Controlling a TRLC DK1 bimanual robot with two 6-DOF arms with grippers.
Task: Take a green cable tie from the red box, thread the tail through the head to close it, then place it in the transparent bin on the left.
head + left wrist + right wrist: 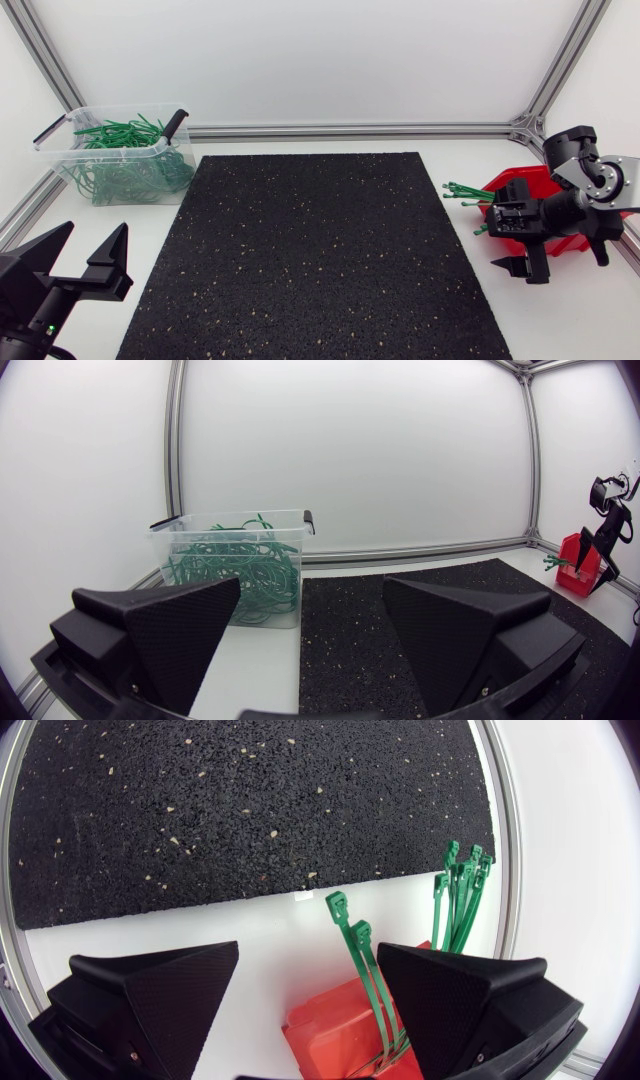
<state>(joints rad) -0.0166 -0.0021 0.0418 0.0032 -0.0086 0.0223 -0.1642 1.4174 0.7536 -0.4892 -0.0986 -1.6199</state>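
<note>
- While the right pincer (525, 268) hangs spread and empty over the red box (512, 184) at the frame's right edge, no tie is picked yet.
- Green cable ties (463, 190) poke out of the box toward the black mat (310, 260). The right wrist view shows two loose ties (360, 965) lying between the spread fingers (170, 990); contact unclear.
- Step in hand, probably: grab one tie. Best to drop lower and pinch a single strand near its head, clear of the bundle.
- Risk: both come up together.
- Left pincer (97, 235) is lower left over the tabletop (560, 320), spread, empty.
- Transparent bin (75, 180) is upper left, with green loops inside.
</note>
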